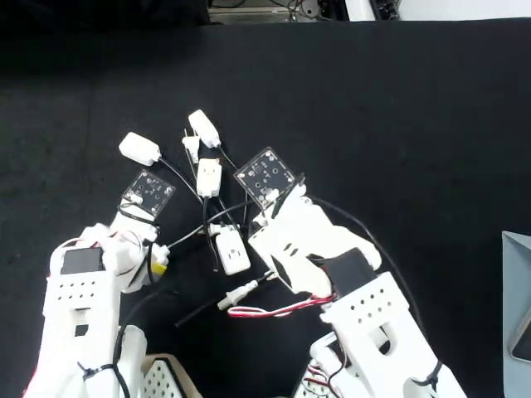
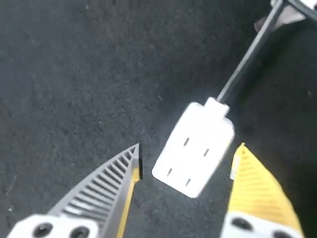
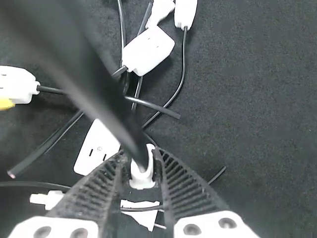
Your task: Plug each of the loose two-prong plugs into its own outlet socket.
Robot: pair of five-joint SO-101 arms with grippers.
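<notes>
A white outlet socket [image 2: 194, 148] lies slot side up between the fingers of my left gripper [image 2: 189, 148], which stands open around it, a gap showing on each side. Its black cord [image 2: 247, 59] leads away. My right gripper [image 3: 142, 166] is shut on a white plug [image 3: 141, 176], whose thick black cord [image 3: 94, 79] rises toward the camera. Just beyond it lies another socket [image 3: 96, 146] [image 1: 232, 249]. A loose two-prong plug [image 1: 236, 294] rests near the right arm [image 1: 315, 249]. Further back are a socket [image 1: 209, 177], a second socket [image 1: 139, 148] and one plug [image 1: 203, 126] [image 1: 191, 148].
Black cords [image 1: 207, 228] cross and tangle between the two arms on the black table mat [image 1: 398, 124]. A red and white wire [image 1: 274, 311] loops by the right arm. A grey container [image 1: 518, 290] stands at the right edge. The left arm [image 1: 83, 290] sits at the lower left.
</notes>
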